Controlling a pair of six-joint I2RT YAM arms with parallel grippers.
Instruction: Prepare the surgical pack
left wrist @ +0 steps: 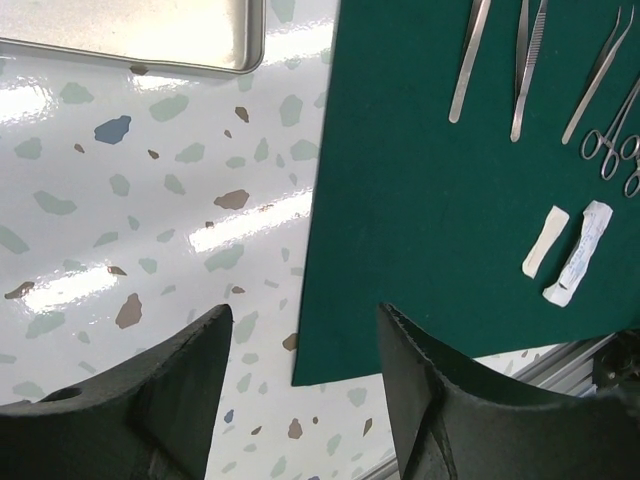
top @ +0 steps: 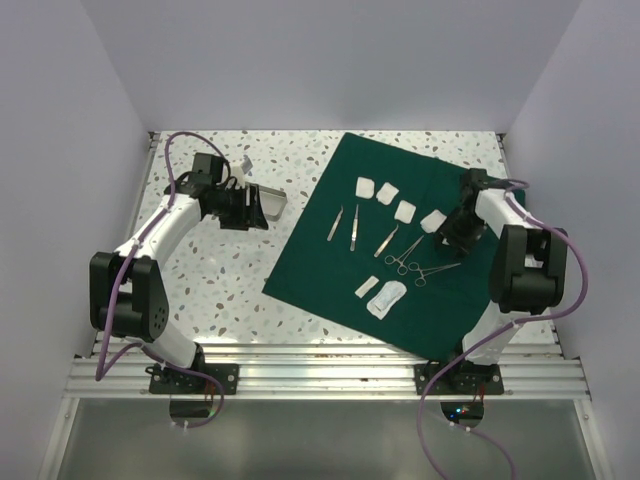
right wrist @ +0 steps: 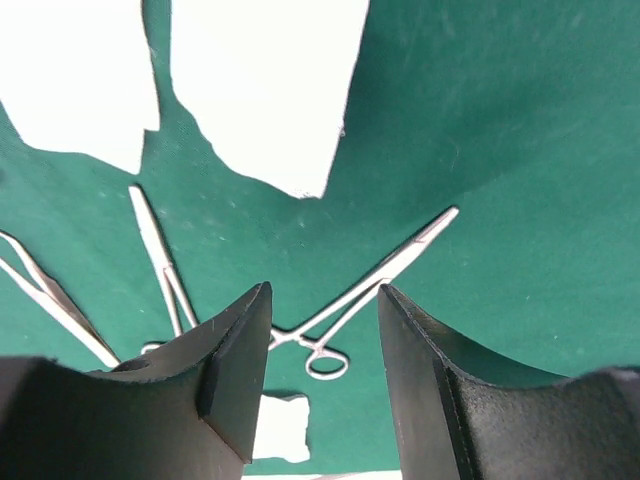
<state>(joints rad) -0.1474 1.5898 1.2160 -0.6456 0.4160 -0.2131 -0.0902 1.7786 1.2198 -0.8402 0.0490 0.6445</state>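
Note:
The surgical pack's dark green drape (top: 320,270) lies spread flat as a big sheet on the right half of the table. On it lie several white gauze pads (top: 405,210), tweezers (top: 355,229), ring-handled forceps (top: 435,270) and two white packets (top: 387,297). My left gripper (top: 255,205) is open and empty over bare table, left of the drape. In the left wrist view the gripper (left wrist: 305,320) hangs above the drape's (left wrist: 420,220) near-left corner. My right gripper (top: 452,235) is open and empty above the drape's right part. In the right wrist view the gripper (right wrist: 325,295) hangs over the forceps (right wrist: 380,275).
A metal tray (top: 272,203) sits on the speckled table just beside the left gripper; it also shows in the left wrist view (left wrist: 200,40). An aluminium rail (top: 320,375) runs along the near edge. White walls enclose the table on three sides.

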